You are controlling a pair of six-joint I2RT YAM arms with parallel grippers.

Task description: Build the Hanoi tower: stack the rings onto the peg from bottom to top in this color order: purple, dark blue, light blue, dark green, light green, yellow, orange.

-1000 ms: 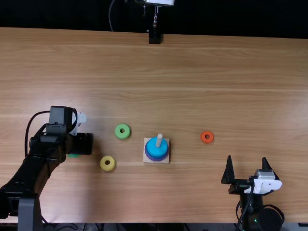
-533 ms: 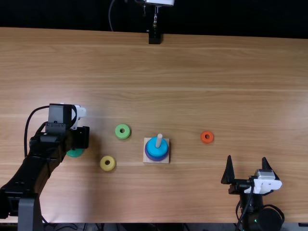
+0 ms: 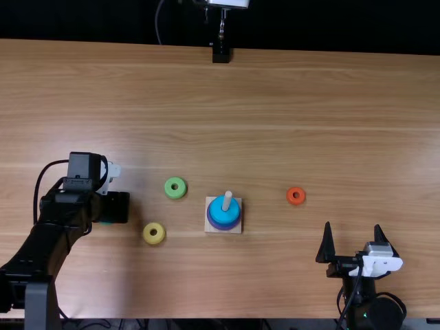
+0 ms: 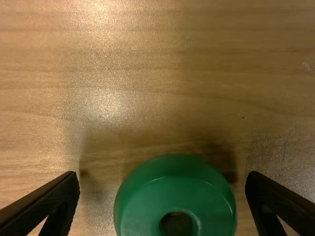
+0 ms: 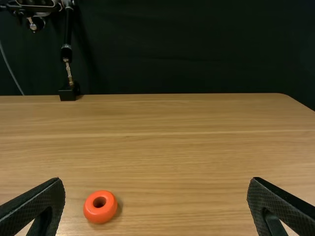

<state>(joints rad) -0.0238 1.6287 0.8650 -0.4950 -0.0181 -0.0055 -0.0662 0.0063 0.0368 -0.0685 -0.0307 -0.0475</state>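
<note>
**Not quite halfway up, by my count**

From where I stand, the light blue ring [image 3: 217, 212] sits round the peg [image 3: 227, 200], over a darker blue-to-purple edge [image 3: 224, 227] on the wooden base [image 3: 209, 229]. I take that as purple, dark blue and light blue done, though I can't cleanly part the lower two. That leaves four: the dark green ring [image 4: 142, 211], lying flat on the surface [image 3: 275, 124] between the wide-apart fingers of the left pincer [image 4: 162, 182], which grips nothing; then the light green ring [image 3: 169, 188] and the yellow ring [image 3: 148, 238], both left of the base; and the orange ring [image 3: 291, 199], off to its right. The right pincer [image 3: 353, 225] is spread wide too, holding nothing
</note>
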